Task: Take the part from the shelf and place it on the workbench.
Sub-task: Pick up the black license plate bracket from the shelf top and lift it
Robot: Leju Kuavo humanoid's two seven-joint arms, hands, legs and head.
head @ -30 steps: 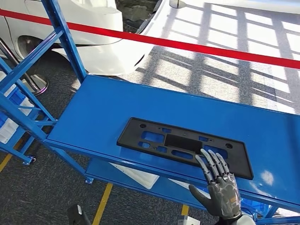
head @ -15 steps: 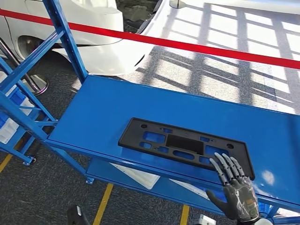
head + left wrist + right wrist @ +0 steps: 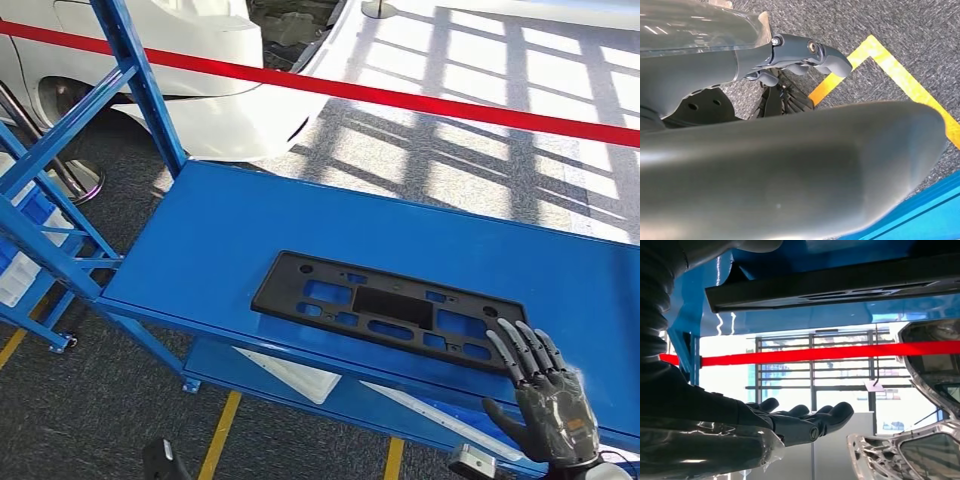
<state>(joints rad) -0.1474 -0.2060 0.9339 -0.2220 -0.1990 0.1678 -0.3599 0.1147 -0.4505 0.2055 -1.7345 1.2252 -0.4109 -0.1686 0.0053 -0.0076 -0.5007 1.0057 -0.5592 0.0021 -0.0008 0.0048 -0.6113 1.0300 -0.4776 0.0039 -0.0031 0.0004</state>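
From the head: right hand (image 3: pixel 555 400) now slid off toward the right end of the black mounting plate (image 3: pixel 392 312), fingers spread and straight, holding nothing, tips just at the plate's corner; plate lying flat near the front edge of the blue shelf (image 3: pixel 226 230), bare blue all around, red barrier tape (image 3: pixel 362 92) and white car (image 3: pixel 219 100) beyond. At the left wrist: left hand (image 3: pixel 798 55) hanging over grey carpet with yellow floor tape (image 3: pixel 900 75), fingers loosely curled, nothing held. At the right wrist: fingers (image 3: pixel 810 420) outstretched and empty beside the shelf's edge.
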